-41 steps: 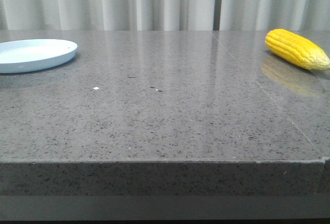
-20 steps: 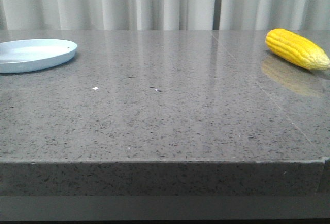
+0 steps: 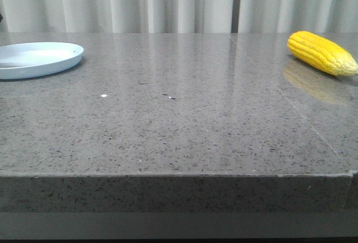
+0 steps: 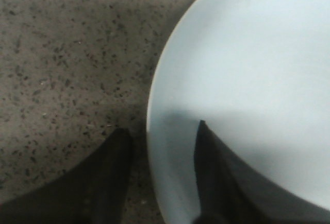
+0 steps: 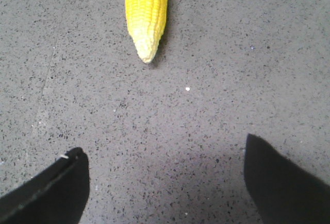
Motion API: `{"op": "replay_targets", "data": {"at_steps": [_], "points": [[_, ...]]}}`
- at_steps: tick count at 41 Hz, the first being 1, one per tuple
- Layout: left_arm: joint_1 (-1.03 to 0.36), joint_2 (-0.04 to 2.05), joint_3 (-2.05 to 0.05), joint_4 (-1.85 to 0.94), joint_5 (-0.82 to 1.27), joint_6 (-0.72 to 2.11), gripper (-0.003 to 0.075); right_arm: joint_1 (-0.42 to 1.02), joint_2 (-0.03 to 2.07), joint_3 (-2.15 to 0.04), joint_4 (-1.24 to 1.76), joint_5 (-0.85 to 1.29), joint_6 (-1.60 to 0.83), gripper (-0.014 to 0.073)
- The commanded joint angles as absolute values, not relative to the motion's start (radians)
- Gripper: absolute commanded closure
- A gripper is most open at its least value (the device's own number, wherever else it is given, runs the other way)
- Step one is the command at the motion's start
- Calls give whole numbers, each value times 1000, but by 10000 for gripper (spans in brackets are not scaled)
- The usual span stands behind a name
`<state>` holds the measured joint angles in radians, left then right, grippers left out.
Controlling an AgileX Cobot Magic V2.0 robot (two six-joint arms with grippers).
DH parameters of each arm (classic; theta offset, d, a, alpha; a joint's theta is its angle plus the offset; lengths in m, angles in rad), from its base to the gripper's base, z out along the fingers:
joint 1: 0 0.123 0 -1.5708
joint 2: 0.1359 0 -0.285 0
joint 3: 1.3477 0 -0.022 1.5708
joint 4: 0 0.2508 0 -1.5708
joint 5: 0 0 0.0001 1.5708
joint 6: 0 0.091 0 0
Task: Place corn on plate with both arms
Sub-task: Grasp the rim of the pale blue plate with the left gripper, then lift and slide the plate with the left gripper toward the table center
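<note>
- The corn [image 3: 321,52] lies on its side at the far right of the table [image 3: 184,125], about 2 o'clock from the table's middle in the front view. Its paler tip points toward the right edge. The plate [image 3: 36,58] sits at the far left, about 10 o'clock, well apart from it.
- Expect the cob to be stiff and fairly light, but round and tapered, so it will likely roll or squirt out if you pinch near the tip. Its kernel rows should give some grip. Take it across the thick middle, with the fingers square to its long axis.
- Your right gripper [image 5: 165,183] stands wide open over bare table. Seen from the right wrist, the cob's tip points back at the gap between the fingers but lies well ahead of them, touching neither.
- Your left gripper [image 4: 162,177] is parted to a narrower gap and straddles the plate's rim [image 4: 154,110], one finger over the plate, the other over the table. I cannot tell whether either finger touches. The plate looks smooth and shallow; judge it likely to slide if nudged.
- The table is dark speckled stone, polished enough to mirror the corn, so count on little friction under either thing.
- Pale curtains [image 3: 179,3] hang behind the far edge.
</note>
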<state>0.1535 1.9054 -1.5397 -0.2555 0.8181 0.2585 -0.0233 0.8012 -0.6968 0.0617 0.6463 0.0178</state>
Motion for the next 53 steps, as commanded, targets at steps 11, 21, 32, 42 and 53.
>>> {"op": "replay_targets", "data": {"at_steps": [11,21,32,42,53], "points": [[151,1851,-1570,-300,794,261,741,-27,800,-733,70,593,7,-39],[68,1762,-1570,-320,815,268,741,-27,800,-733,70,593,7,-39],[-103,1697,-1614,-366,892,268,741,-27,800,-733,70,593,7,-39],[-254,1703,-1630,-436,897,281,741,-27,800,-733,70,593,7,-39],[-310,1760,-1630,-439,823,281,741,-27,800,-733,70,593,7,-39]]}}
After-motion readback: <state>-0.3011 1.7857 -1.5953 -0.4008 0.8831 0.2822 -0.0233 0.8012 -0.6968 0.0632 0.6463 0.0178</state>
